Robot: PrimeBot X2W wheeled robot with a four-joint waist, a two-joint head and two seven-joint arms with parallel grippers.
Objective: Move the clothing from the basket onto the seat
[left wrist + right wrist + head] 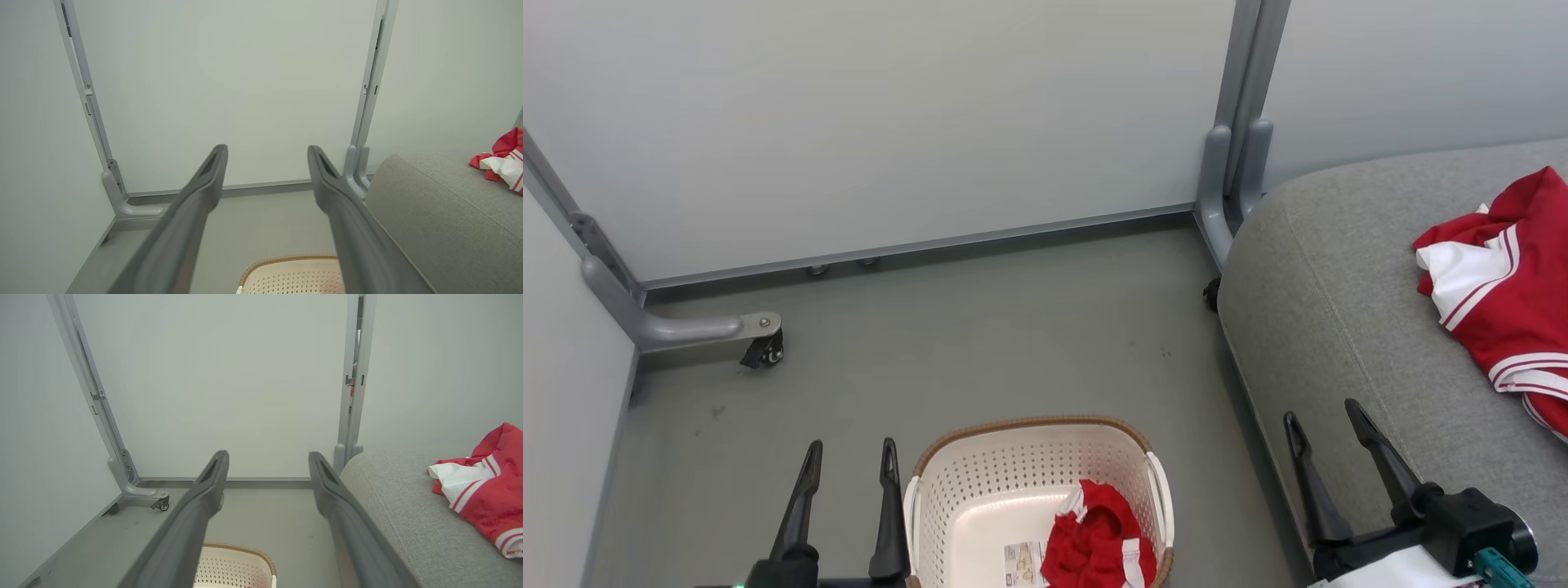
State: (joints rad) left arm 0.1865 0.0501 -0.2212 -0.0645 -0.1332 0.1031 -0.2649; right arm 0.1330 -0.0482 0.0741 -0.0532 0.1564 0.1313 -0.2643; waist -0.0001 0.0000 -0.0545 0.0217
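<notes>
The cream perforated basket [1021, 478] with a brown rim stands on the floor at the bottom centre, and a crumpled red garment with white trim [1098, 539] lies in its right corner beside a paper label. A second red-and-white garment [1507, 286] lies spread on the grey seat [1339, 310] at the right. My left gripper [849, 457] hangs open just left of the basket, nothing between its fingers. Over the seat's front edge, right of the basket, my right gripper [1327, 416] is open and holds nothing. The basket rim [286, 261] and the seat garment [486, 486] also appear in the wrist views.
Pale partition panels on grey metal frames close off the back and left. A caster foot [760, 347] juts onto the grey floor at the left, and a frame post [1229, 188] stands against the seat's back corner. Open floor lies between the basket and the panels.
</notes>
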